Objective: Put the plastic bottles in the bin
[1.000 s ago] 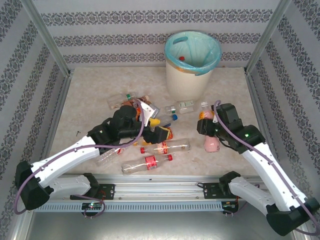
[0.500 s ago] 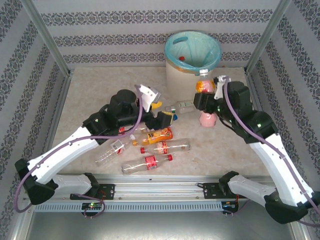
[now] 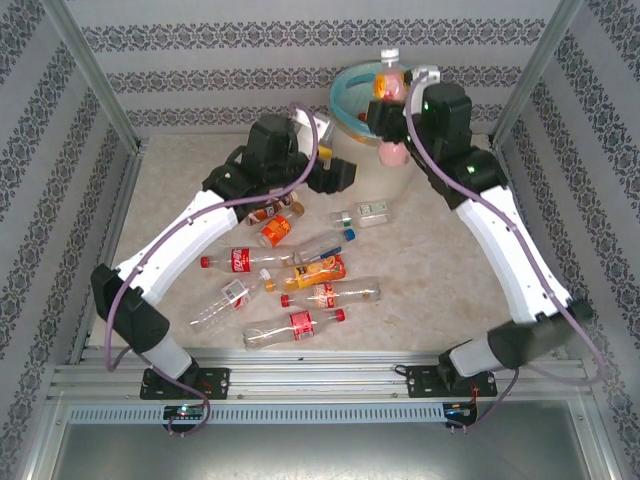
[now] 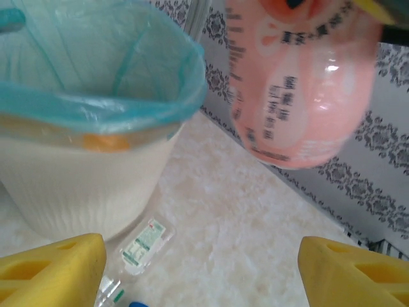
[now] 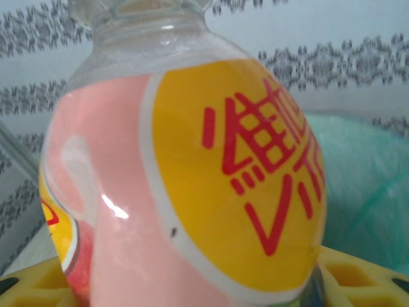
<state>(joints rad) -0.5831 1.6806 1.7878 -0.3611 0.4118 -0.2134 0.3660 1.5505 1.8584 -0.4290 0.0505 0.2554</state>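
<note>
— What has shifted in the last second?
— Both of my arms have come up off the table (image 3: 180,200). My right gripper (image 3: 388,118) has carried the pink bottle (image 3: 386,85) from low down by the pile to the rim of the bin (image 3: 338,98). My left gripper (image 3: 335,178) has risen from the pile and swung toward the bin's wall.

— How do your jaws stand?
— The right jaws are clamped on the pink bottle's middle. It is upright, with its white cap above them and its pink base hanging below. The left jaws stand wide with nothing between them, and the yellow fingers (image 4: 57,268) frame bare table.

— Where is the bin from each pair?
— Its teal-lined mouth lies just behind the right jaws. I cannot tell whether the bottle is over it yet. From the left jaws, the cream wall is close ahead on the left, and the pink bottle hangs ahead and above on the right.

— And the rest?
— A clear bottle (image 4: 144,240) lies just below the left jaws. The other bottles (image 3: 300,290) lie scattered well behind and below both pairs.
</note>
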